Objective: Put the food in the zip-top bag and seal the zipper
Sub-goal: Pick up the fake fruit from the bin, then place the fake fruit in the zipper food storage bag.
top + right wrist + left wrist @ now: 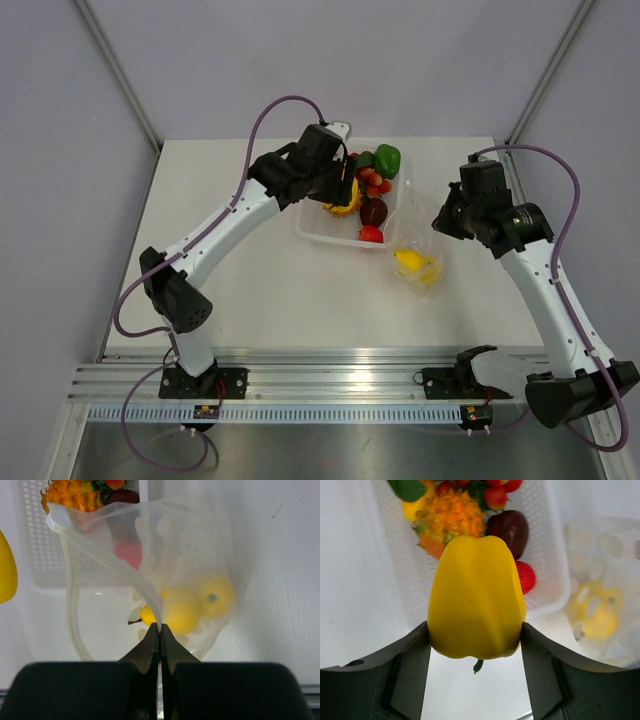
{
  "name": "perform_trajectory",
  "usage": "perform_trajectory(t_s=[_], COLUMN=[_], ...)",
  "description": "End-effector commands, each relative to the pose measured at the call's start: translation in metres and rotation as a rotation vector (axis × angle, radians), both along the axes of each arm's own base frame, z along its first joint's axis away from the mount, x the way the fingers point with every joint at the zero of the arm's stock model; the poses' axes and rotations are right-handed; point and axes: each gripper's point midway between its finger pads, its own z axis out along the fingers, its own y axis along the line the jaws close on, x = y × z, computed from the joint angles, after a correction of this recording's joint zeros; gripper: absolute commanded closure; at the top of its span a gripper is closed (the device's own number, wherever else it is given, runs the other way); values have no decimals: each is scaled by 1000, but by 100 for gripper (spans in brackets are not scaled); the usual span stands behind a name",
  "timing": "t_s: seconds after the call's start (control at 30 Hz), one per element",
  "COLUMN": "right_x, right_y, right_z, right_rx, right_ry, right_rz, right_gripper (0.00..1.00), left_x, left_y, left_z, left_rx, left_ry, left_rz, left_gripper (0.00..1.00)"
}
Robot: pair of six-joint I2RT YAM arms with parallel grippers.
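Two yellow toy fruits (418, 265) lie in the crinkly transparent zip-top bag (410, 225), just below my right pincer (440, 215). Left wrist: my left pincer (475, 630) clamps a glossy yellow toy pepper (476, 600), with the white perforated tray (547, 555) beyond it. Right wrist: the fingers are pinched together on the clear zipper strip (57, 519); I'd hold the mouth wide, then lower the pepper in.

The tray (312, 232) sits on the table (250, 290), toward the back, with toy food (374, 185) in it. The zip-top bag (410, 215) is just right of the tray, with fruits (417, 266) inside at its near end. The left gripper (475, 630) holds a pepper (476, 597) above the tray. The right gripper (159, 630) pinches the zipper (100, 562).
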Motion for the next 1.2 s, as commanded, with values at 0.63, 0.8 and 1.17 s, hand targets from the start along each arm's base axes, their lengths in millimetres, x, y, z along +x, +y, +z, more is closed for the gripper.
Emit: perform_trajectory(t_s=[0.63,0.8,1.17], right_x=[27,21,12], right_y=[25,24,19], right_z=[3,10,18], right_rx=[104,111,118], right_ry=[-38,-53,-75], right_rz=[40,41,21], right_gripper=[100,100,99], left_x=[-93,-85,-81], left_y=[-121,-129,-132], left_z=[84,62,33], left_rx=[-589,-566,-519], left_ry=[167,201,249], left_rz=[-517,-477,-437], left_gripper=[66,66,32])
